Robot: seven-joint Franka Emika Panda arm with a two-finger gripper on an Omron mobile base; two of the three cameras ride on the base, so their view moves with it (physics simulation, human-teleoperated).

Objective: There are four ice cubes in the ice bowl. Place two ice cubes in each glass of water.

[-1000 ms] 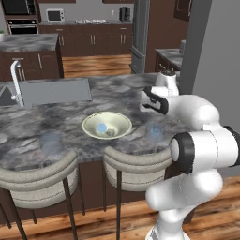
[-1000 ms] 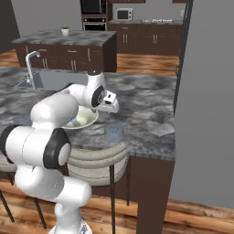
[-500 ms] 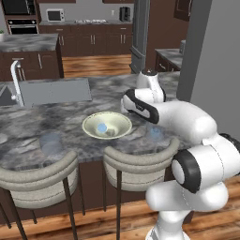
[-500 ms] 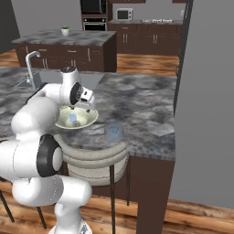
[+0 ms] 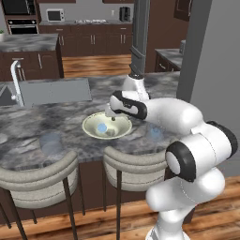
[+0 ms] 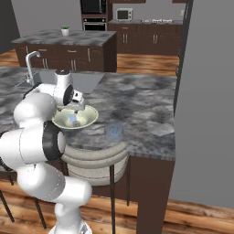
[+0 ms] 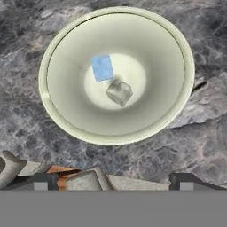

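over the middle of the marbled counter's front edge, the open, empty two-finger gripper (image 5: 109, 114) hangs above the cream-yellow shallow ice bowl (image 7: 66, 119). two cubes lie inside: a light blue one (image 7: 102, 67) and a pale grey one (image 7: 119, 92). likely half done; two clear tumblers stand near the counter's front edge, beside the bowl.

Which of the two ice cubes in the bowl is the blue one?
The flat-looking ice cube higher in the hand view; the grey cube sits below it.
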